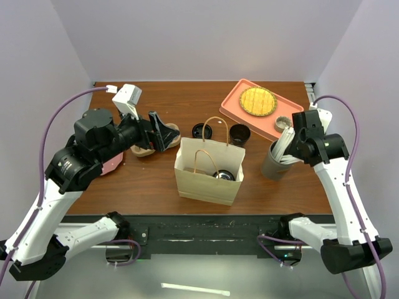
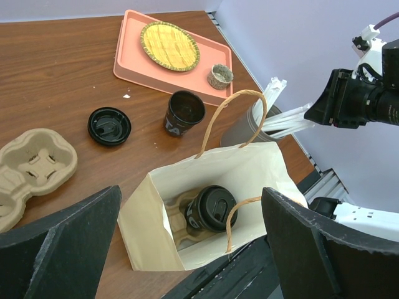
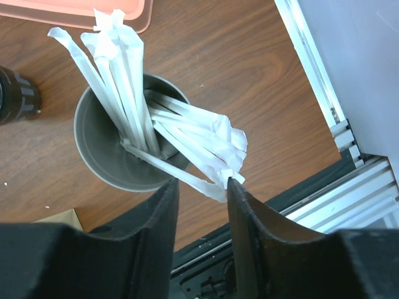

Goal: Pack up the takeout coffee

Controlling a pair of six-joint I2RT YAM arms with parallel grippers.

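A lidded black takeout coffee cup lies tilted inside the open brown paper bag, on tan pulp; it also shows in the top view. A second black cup stands open behind the bag, its lid flat on the table. My left gripper is open wide and empty, above and left of the bag. My right gripper is open at the grey cup, with the tips of the white wrapped utensils between its fingers.
A tan pulp cup carrier lies left of the bag. A pink tray at the back right holds a woven yellow plate and a small bowl. The table's right edge is close to the grey cup.
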